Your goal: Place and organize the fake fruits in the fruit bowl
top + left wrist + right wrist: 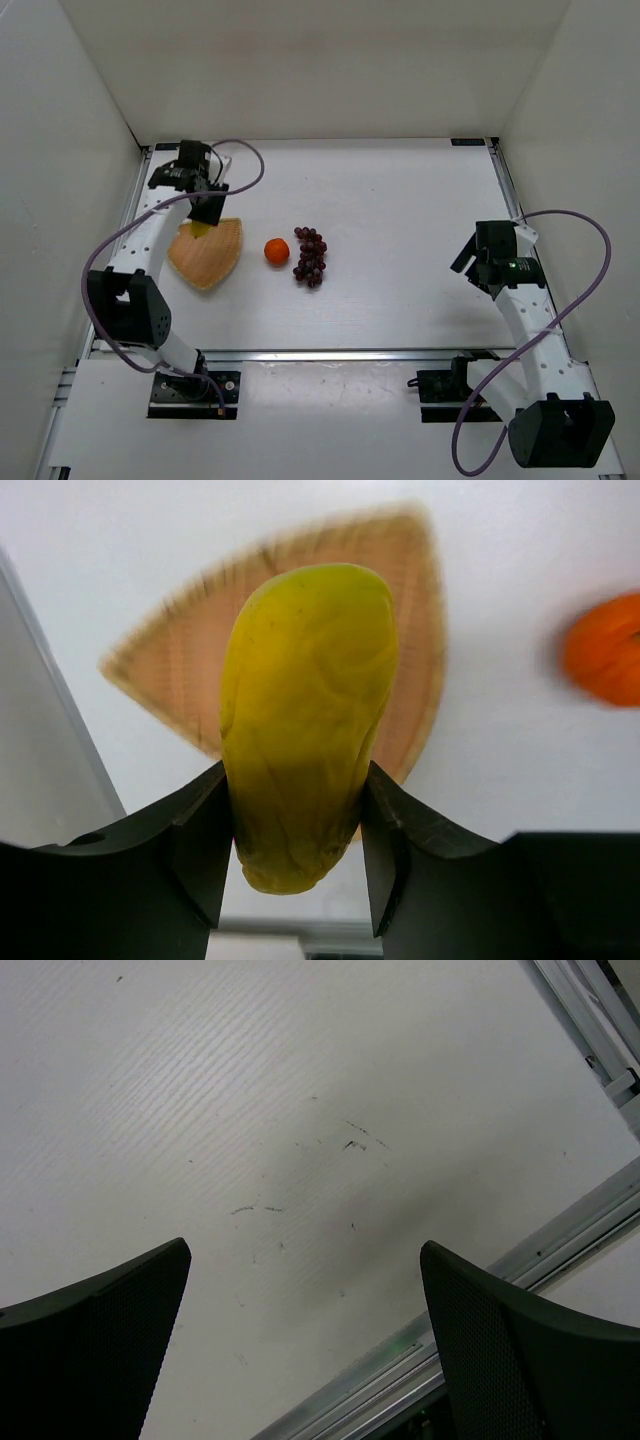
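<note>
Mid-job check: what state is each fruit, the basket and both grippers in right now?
Left gripper: shut on the yellow fruit.
Yellow fruit: clamped, held over the basket, not released.
Basket: on the table, nothing inside it.
Orange: loose on the table, right of the basket.
Grapes: loose on the table, just right of the orange.
Right gripper: open, empty, over bare table.

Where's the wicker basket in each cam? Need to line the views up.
Top external: wicker basket left of centre, just below the left pincer.
Left wrist: upper middle, partly hidden behind the yellow fruit that the pincer clamps.
Right wrist: not in it; only bare table and a rail.
Shared landmark: the orange, right of the basket from above and at the right edge of the left wrist view.
</note>
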Controlling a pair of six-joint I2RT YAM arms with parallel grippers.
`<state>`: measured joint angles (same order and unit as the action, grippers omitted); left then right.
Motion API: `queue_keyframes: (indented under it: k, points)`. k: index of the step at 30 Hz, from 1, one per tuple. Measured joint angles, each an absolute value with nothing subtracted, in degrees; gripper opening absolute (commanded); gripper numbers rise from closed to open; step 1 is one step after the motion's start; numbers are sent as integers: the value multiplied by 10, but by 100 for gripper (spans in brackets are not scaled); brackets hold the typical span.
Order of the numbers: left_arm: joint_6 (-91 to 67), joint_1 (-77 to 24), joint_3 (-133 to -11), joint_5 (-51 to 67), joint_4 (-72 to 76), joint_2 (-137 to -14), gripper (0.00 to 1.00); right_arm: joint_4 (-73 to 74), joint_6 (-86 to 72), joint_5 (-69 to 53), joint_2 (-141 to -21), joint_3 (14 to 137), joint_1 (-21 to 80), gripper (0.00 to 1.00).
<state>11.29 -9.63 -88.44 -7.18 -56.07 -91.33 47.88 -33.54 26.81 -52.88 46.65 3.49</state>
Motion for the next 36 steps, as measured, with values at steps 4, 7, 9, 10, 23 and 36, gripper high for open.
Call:
queue_keyframes:
  k: [4,7,9,10,23,36]
  points:
    - [119,-59,-751,-86,-555,-920,48,480,-341,266,-524,455,38,100]
    - [123,-57,-703,-86,-559,-947,98,479,-341,263,-524,455,38,100]
    - [122,-56,-699,-88,-564,-945,100,479,-341,260,-522,455,39,100]
    - [120,-56,-702,-93,-563,-941,100,479,-341,258,-519,455,39,100]
    - [152,-248,-844,-141,-554,-907,100,480,-341,251,-491,455,39,100]
    - [171,-314,-935,-70,-561,-1162,100,480,-341,250,-491,455,39,100]
